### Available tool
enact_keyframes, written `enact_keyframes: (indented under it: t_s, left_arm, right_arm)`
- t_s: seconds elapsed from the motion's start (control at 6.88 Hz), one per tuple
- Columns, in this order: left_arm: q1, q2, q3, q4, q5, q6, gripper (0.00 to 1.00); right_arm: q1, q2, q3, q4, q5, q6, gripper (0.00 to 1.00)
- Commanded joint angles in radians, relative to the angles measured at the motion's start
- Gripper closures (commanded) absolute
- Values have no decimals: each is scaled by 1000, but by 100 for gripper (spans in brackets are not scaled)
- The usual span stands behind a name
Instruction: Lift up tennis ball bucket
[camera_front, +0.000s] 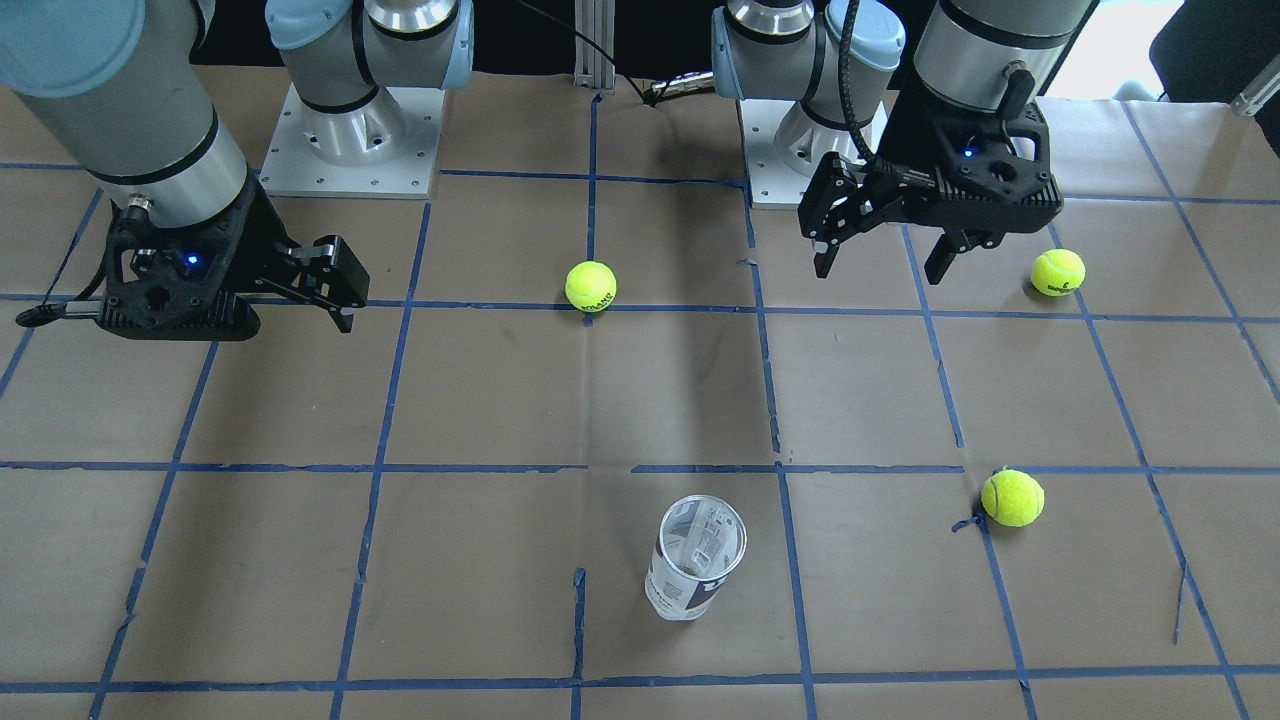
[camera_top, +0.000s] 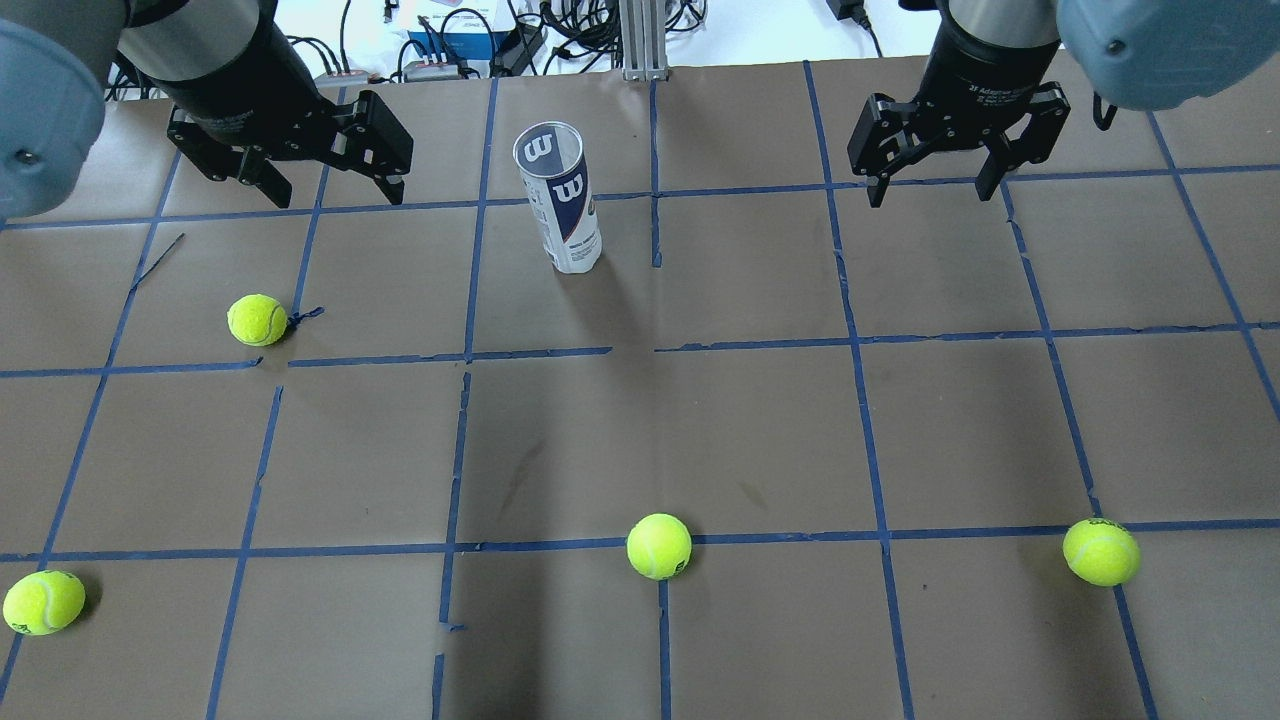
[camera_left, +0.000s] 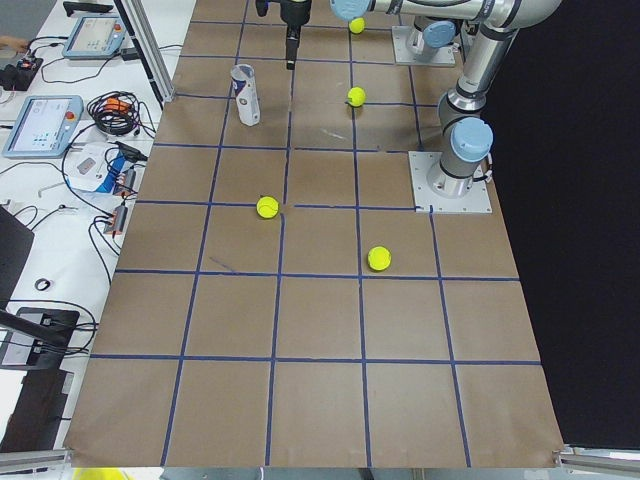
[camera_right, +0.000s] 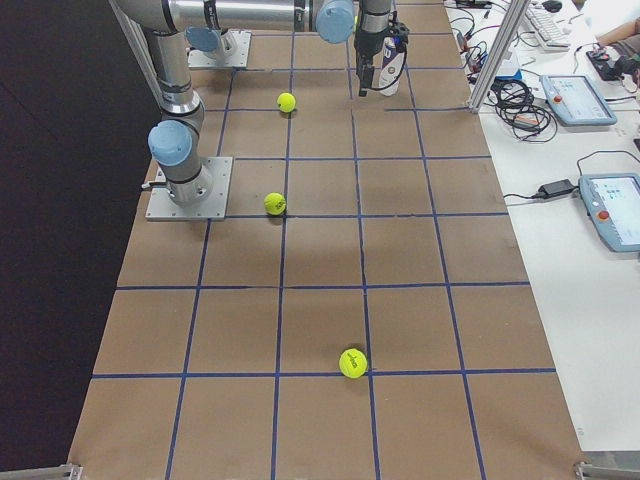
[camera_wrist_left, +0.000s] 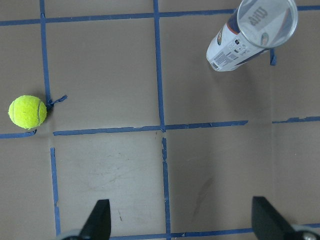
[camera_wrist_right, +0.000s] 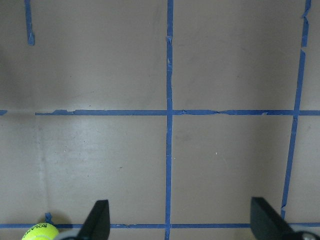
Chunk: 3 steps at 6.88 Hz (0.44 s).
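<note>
1. Now: tennis ball bucket (camera_top: 565, 205) upright on table (camera_top: 700, 420), far side, between both grippers, untouched.
2. Left gripper (camera_top: 320, 190): fingers spread, empty.
3. Right gripper (camera_top: 932, 190): spread, empty.
4. Tennis balls (camera_top: 257, 320) scattered, well apart from bucket.

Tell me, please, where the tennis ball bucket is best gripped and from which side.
Probably the labelled middle of the tennis ball bucket, jaws straddling its round wall from the side. It stands upright and slim, so a low or top grip might tip it. The open left gripper is nearer, so approach from the robot's left.
</note>
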Motion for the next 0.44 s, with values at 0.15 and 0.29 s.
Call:
enact_keyframes:
  t_s: [0.15, 0.29]
  left_arm:
    - [1, 0, -2, 0, -3, 3, 0]
    - [2, 2, -2, 0, -3, 3, 0]
  right_arm:
    - [2, 22, 27, -34, 19, 2, 0]
    - [0, 19, 29, -38, 17, 2, 0]
